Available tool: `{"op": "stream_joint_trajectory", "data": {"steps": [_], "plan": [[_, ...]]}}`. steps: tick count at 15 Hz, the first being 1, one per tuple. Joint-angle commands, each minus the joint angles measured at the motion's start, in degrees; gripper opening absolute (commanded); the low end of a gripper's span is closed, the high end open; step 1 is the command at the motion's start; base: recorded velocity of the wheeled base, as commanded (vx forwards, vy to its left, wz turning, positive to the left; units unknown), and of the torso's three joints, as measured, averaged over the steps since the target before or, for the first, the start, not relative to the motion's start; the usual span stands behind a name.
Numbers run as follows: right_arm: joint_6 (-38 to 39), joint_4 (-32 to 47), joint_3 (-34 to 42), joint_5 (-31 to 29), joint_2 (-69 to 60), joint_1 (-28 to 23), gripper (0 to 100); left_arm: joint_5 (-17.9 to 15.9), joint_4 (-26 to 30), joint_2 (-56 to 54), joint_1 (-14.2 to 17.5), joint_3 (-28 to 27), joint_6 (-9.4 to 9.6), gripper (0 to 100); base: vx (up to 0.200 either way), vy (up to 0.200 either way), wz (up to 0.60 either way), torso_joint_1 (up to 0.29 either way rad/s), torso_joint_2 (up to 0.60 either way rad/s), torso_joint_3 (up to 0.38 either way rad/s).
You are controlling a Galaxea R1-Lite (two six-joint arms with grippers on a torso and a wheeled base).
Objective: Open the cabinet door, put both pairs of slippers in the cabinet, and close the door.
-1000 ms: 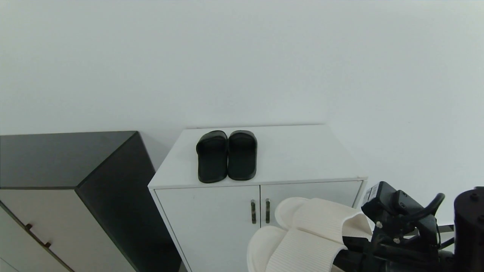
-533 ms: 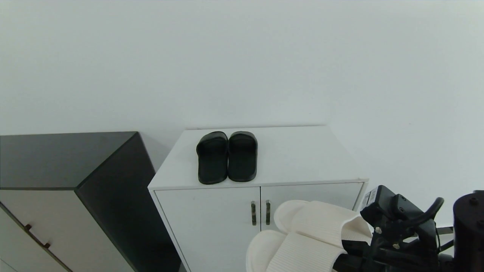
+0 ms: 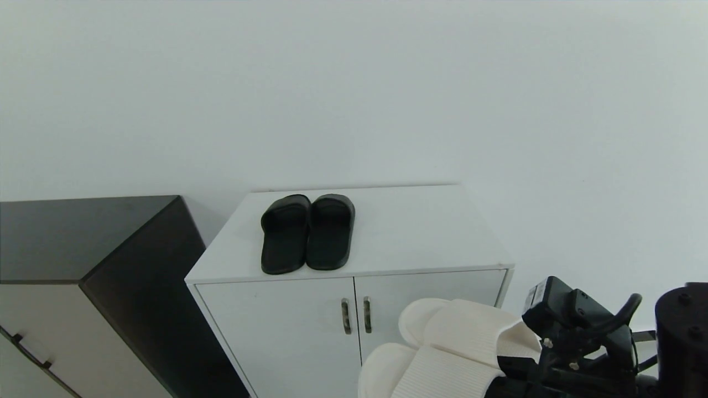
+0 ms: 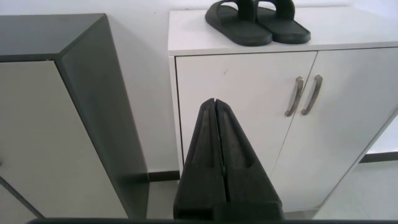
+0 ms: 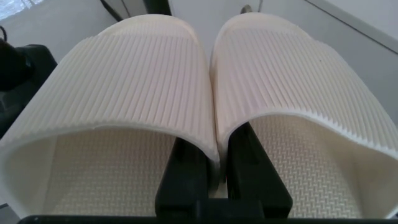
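Camera shifted, cabinet (image 3: 420,237) did not; doors shut, black slippers (image 3: 307,232) on top, at 10 o'clock from white slippers (image 3: 459,337) clamped by right gripper (image 5: 214,168). Left gripper (image 4: 216,112), closed and empty, should open to hook handle (image 3: 345,316).

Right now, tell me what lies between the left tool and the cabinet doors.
Nothing: in the left wrist view the stretch from the left tool to the doors is bare.

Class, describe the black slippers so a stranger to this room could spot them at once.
Find the white two-door cabinet beside the dark cabinet. On its top lie the black slippers; the cream pair sits in the right hand instead.
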Motion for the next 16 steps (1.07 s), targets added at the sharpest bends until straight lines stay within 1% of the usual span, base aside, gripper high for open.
{"op": "stream_joint_trajectory", "data": {"steps": [1, 5, 9, 11, 16], "plan": [[0.1, 0.0, 0.1, -0.1, 0.2, 0.0, 0, 0.1, 0.0, 0.0, 0.0, 0.0, -0.05, 0, 0.0, 0.0, 0.0, 0.0, 0.0, 0.0], [0.0, 0.0, 0.1, -0.1, 0.2, 0.1, 0, 0.0, 0.0, 0.0, 0.0, 0.0, 0.04, 0, 0.0, 0.0, 0.0, 0.0, 0.0, 0.0], [0.0, 0.0, 0.6, 1.3, 0.0, 0.1, 0, 0.0, 0.0, 0.0, 0.0, 0.0, 0.04, 0, 0.0, 0.0, 0.0, 0.0, 0.0, 0.0], [0.0, 0.0, 0.6, 1.3, 0.1, 0.1, 0, 0.1, 0.0, 0.0, 0.0, 0.0, -0.05, 0, 0.0, 0.0, 0.0, -0.142, 0.34, 0.188], [0.0, 0.0, 0.7, 2.1, 0.0, 0.2, 0, 0.0, 0.0, 0.0, 0.0, 0.0, -0.05, 0, 0.0, 0.0, 0.0, -0.214, 0.52, 0.297]]}}
